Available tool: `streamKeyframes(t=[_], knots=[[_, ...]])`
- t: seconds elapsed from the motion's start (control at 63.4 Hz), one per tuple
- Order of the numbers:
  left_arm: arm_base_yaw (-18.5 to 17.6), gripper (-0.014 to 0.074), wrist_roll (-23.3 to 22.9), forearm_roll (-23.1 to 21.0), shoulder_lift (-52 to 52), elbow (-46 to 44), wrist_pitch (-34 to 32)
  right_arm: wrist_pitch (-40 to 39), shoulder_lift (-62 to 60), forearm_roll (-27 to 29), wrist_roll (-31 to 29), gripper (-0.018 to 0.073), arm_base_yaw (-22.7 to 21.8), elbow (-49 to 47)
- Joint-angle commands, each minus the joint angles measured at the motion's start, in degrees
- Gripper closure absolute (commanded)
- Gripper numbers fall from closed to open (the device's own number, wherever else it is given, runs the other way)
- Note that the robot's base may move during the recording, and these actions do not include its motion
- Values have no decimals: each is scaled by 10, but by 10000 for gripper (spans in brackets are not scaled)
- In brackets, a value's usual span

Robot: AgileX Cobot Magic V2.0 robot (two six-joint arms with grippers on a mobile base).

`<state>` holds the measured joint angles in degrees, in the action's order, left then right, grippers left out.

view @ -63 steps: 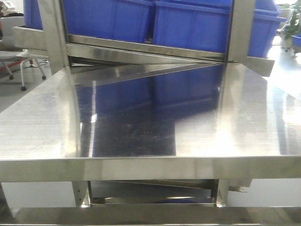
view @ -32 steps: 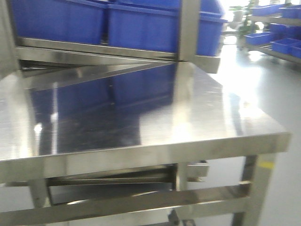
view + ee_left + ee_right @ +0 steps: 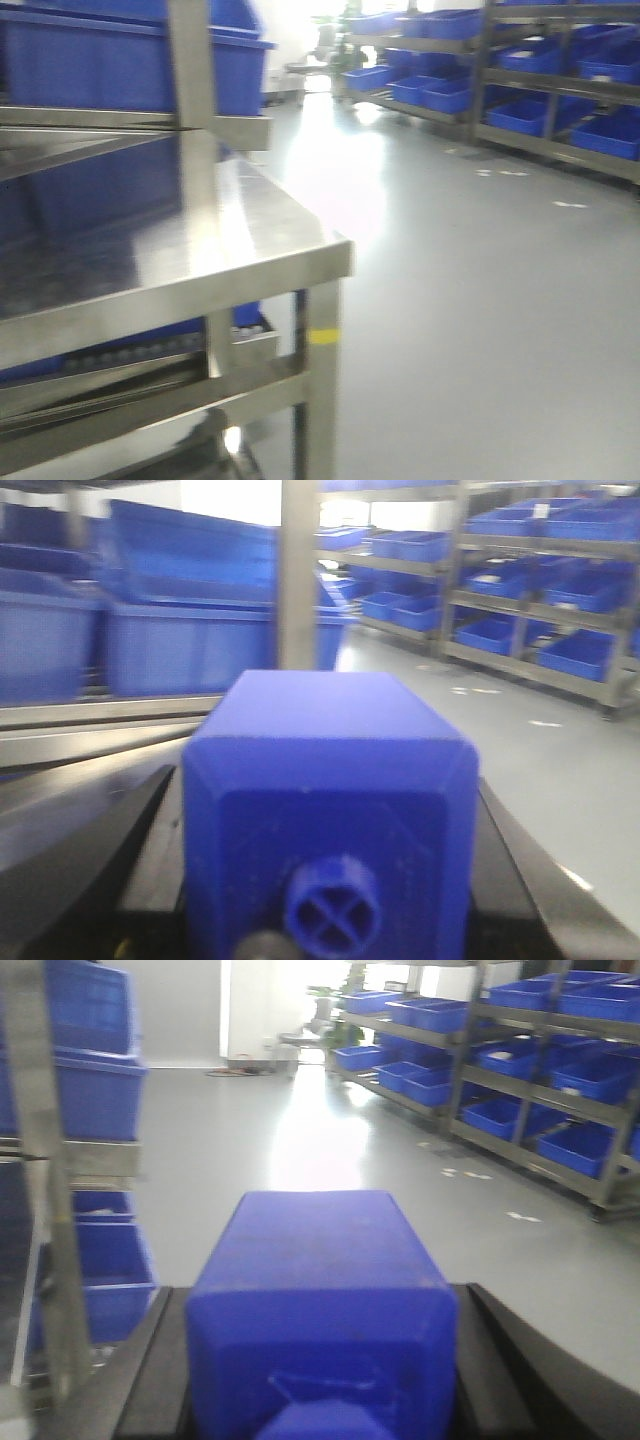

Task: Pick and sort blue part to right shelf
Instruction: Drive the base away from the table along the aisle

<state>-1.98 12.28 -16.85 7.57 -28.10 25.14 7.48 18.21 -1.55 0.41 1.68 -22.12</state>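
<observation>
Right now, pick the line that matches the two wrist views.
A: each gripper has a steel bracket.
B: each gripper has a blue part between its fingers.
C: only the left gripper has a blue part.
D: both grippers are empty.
B: the left gripper is closed on a blue part, and the right gripper on another like it.

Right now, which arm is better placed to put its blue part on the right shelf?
Right, probably. The right claw holds a blue part with only floor between it and the right shelf; the left claw, also loaded, faces a steel post. The shelf looks far from both.
</observation>
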Motion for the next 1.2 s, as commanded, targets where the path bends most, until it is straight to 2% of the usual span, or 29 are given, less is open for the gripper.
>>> streamKeyframes(t=[0.0, 1.184], knots=[[1, 211, -1, -7, 7, -17, -48, -56, 3, 0, -4, 153, -4, -19], [1, 211, -1, -7, 7, -17, -48, -56, 3, 0, -4, 153, -4, -19]])
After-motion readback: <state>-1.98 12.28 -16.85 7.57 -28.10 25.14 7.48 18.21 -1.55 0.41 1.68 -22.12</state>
